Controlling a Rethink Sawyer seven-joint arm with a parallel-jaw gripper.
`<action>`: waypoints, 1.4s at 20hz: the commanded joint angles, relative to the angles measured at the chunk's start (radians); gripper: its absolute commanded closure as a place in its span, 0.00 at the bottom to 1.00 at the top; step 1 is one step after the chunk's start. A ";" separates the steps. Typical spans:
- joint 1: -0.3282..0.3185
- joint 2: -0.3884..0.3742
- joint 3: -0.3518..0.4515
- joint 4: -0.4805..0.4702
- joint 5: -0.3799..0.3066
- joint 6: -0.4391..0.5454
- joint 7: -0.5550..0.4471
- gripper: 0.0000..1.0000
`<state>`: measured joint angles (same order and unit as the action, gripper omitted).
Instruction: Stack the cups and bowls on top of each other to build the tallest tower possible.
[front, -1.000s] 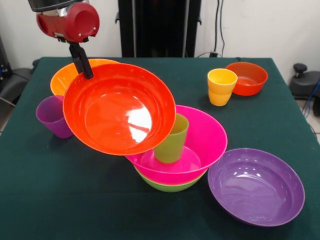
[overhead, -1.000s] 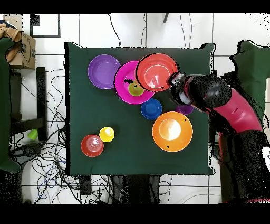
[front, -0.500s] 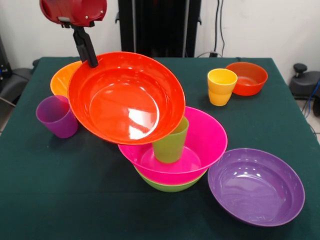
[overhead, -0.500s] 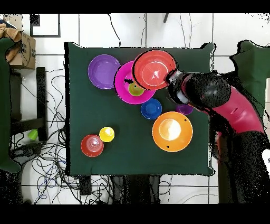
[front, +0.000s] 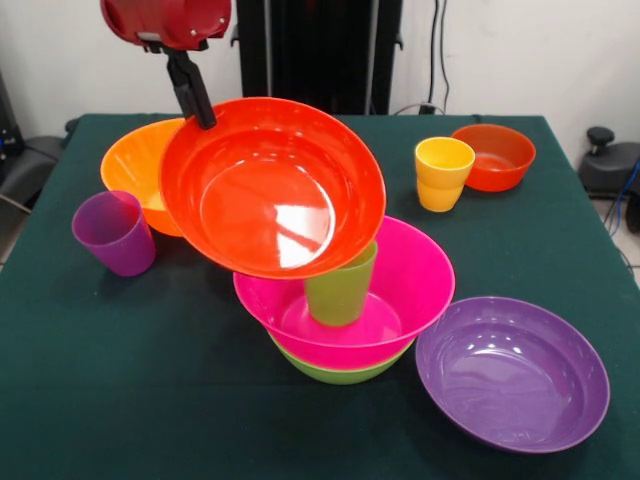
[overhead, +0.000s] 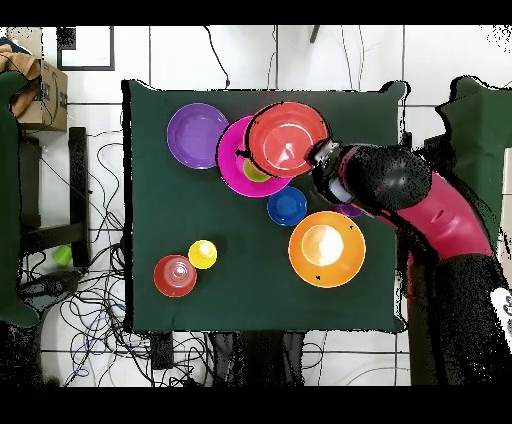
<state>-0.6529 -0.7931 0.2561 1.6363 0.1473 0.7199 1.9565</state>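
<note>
The gripper (front: 205, 115) pinches the far rim of the big red-orange bowl (front: 272, 187), which hangs tilted above the green cup (front: 341, 289) (standing in the pink bowl (front: 415, 275)). Its mouth faces the front camera and upward. Released at this slant, it would likely slide off or topple the cup.

Your arm comes down from the upper left of the front view, its red wrist housing at the top edge. The gripper (front: 203, 112) hangs below it, tilted, its black jaws closed on the rim of the large red-orange bowl (front: 272, 190), held tipped.
</note>
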 joint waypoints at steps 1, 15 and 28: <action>0.048 0.022 0.068 0.114 0.018 -0.088 0.077 1.00; 0.074 0.038 0.060 0.112 0.033 -0.131 0.099 1.00; 0.083 0.077 0.061 0.092 0.028 -0.190 0.101 1.00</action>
<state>-0.6033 -0.7815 0.2564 1.7027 0.1537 0.6177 1.9565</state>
